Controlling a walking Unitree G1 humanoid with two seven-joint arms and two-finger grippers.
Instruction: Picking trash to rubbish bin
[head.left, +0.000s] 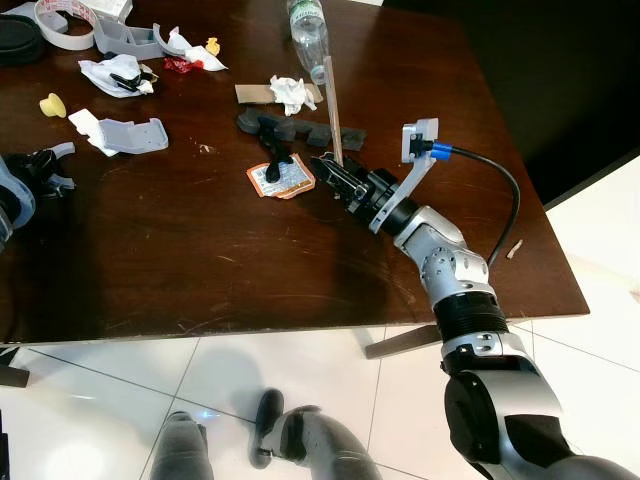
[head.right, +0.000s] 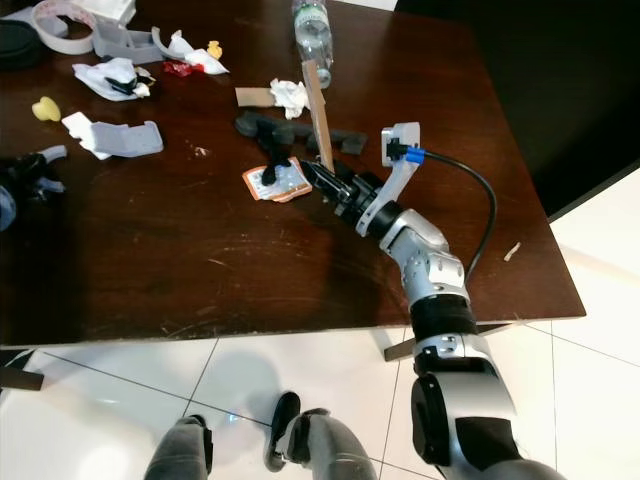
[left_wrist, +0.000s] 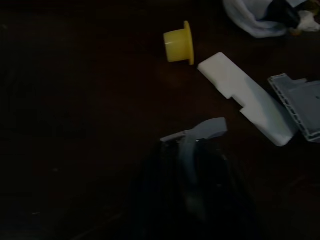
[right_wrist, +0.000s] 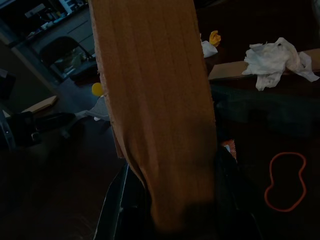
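One strip of brown cardboard stands nearly upright in the right end effector, pinched at its lower end between the two black fingers, with the long free length rising toward the plastic bottle at the far edge of the desk. You hold it low, so expect it to lever: any quick swing of the arm could let the strip pivot or slide out of the pinch, and the tall top could sweep into the bottle or the crumpled white tissue lying just behind. Directly under and beside the fingers lies an orange-edged wrapper with a black piece on it, and a dark foam-like bar lies just beyond; lifting carelessly could drag these along or flick them off the desk. The wrist view along the fingers is largely taken up by the cardboard, so you steer nearly blind from that camera. The left end effector sits over the desk's near left edge; whether it is open I cannot tell. Near it lie a yellow cap, a white plastic piece and a grey moulded part, still to be cleared. A person's shoes stand on the tiled floor close to the desk, in the likely turning path.
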